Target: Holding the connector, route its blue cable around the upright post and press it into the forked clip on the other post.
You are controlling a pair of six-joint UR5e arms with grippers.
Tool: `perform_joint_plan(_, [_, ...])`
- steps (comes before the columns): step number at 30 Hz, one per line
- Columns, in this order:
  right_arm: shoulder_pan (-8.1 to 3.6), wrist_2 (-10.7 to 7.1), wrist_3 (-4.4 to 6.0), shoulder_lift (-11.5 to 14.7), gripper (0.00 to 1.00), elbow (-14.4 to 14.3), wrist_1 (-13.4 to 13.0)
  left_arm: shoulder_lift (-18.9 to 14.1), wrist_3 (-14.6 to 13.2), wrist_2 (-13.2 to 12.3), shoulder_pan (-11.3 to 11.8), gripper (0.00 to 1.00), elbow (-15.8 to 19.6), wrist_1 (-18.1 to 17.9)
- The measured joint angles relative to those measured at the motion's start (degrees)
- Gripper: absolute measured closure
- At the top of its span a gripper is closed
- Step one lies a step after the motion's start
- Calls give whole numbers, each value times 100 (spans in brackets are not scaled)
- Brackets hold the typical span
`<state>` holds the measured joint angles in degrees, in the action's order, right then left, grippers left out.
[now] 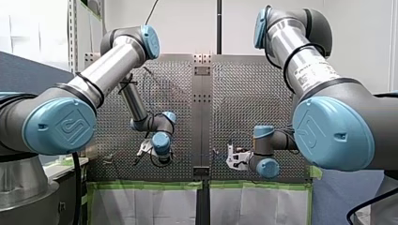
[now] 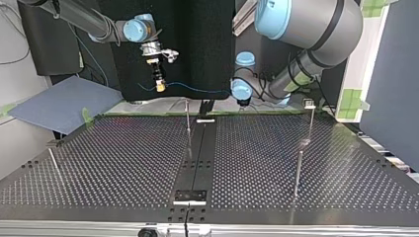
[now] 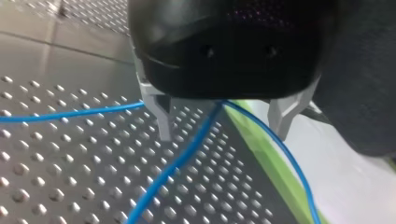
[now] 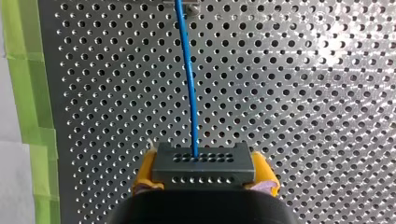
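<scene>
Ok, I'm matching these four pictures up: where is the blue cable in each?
Front view: blue cable faint, between my left gripper and my right gripper.
Top view: cable strung across the dark backdrop beyond the perforated table.
Left wrist view: passing between my left gripper's fingers.
Right wrist view: running ahead from the connector.
Shared landmark: the perforated table, in all four.

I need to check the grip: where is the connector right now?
The connector sits between my right gripper's yellow-padded fingers, held above the perforated table at the top view's upper left, with the blue cable leaving it.
</scene>
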<state>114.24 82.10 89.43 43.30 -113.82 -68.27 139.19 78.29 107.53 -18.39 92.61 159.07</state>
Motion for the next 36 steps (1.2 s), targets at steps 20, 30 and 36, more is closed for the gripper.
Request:
perform_joint_plan(20, [-136,0,54,0,100,3,-69,-2,960,-630,-201,2,185,-287])
perform_joint_plan(30, [-160,0,58,0,100,3,-67,-78,1509,-388,-164,2,210,-467])
perform_joint_plan(36, [-161,0,59,0,100,3,-65,-200,1843,-100,-167,2,213,-521])
